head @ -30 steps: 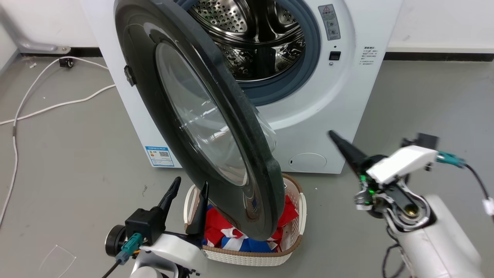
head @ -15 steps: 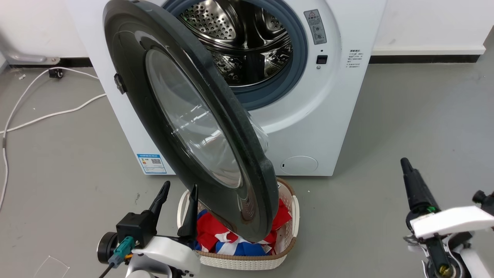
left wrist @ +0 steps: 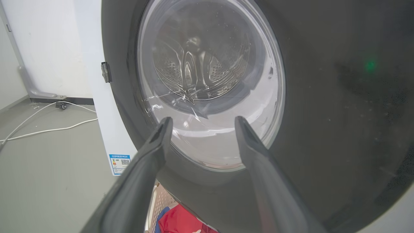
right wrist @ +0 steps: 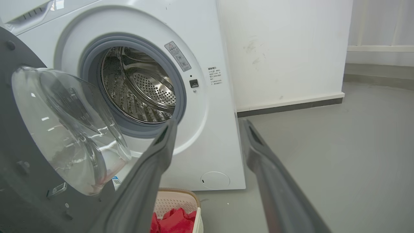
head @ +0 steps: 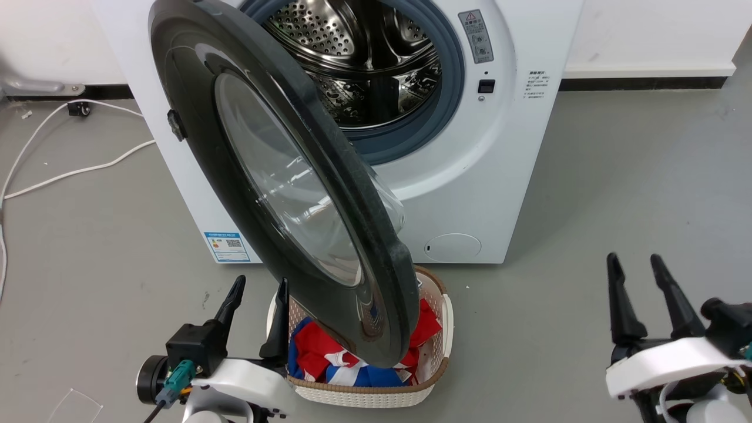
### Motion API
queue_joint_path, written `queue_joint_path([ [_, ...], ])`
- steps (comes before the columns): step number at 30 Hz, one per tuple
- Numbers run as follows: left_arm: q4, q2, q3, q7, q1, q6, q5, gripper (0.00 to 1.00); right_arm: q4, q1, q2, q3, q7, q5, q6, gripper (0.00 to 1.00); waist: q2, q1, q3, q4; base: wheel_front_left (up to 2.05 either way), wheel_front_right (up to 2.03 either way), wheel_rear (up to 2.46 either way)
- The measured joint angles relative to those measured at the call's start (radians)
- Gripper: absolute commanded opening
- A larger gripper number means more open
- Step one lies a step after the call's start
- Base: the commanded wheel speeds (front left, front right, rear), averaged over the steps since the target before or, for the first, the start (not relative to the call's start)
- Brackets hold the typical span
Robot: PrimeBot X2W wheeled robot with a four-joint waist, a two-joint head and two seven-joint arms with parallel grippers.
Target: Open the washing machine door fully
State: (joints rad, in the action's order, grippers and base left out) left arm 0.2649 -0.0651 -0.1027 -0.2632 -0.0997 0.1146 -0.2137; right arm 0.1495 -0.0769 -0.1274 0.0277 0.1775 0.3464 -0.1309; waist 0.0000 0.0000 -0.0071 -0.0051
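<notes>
Head view: the door (head: 282, 188) stands about half open, swung to the left of the washer (head: 499, 147), with its low edge above a basket (head: 364, 395) of clothes. The left pincer (head: 261, 282) is wide and empty, just beside the door's outer face. The right pincer (head: 633, 258) is also wide and empty, well apart at the near right. I judge the door stiff and rather heavy, turning only on its left side. The glossy rim is probably slippery, so a push on the inner rim near the free edge seems better than a pinch. The door's top is cut off, and the door hides the middle of the basket.

Left wrist view: the fingers point at the glass (left wrist: 210, 81). It looks fragile and should not be pressed. I cannot tell if the tips touch it. The door's right part is dark, and I can make out no handle.

Right wrist view: the door's inner side shows at the left, with the drum (right wrist: 142, 90) open behind it. The door's left part is cut off, so the hinge is hidden.
</notes>
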Motion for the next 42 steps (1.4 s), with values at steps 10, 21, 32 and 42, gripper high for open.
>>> queue_joint_path([
  [10, 0.002, 0.0, 0.008, 0.0, -0.001, -0.001, 0.019, 1.0, -0.017, 0.059, 0.056, -0.003, -0.053, -0.184, 0.0, 1.0, 0.0, 0.0, 0.01, 0.004, 0.0, 0.0, 0.0],
  [21, 0.007, 0.003, 0.012, 0.0, -0.001, -0.001, 0.031, 1.0, -0.012, 0.053, 0.067, -0.001, -0.051, -0.216, 0.0, 1.0, 0.0, 0.0, 0.015, 0.004, 0.0, 0.0, 0.0],
  [32, 0.013, 0.003, 0.02, 0.0, -0.004, -0.001, 0.036, 0.0, -0.012, 0.052, 0.07, -0.002, -0.071, -0.233, 0.0, 1.0, 0.0, 0.0, 0.016, 0.0, 0.0, 0.0, 0.0],
  [42, -0.029, 0.004, 0.032, 0.0, -0.019, -0.005, 0.036, 0.0, -0.015, 0.052, 0.073, -0.001, -0.073, -0.234, 0.0, 1.0, 0.0, 0.0, 0.018, 0.006, 0.0, 0.0, 0.0],
])
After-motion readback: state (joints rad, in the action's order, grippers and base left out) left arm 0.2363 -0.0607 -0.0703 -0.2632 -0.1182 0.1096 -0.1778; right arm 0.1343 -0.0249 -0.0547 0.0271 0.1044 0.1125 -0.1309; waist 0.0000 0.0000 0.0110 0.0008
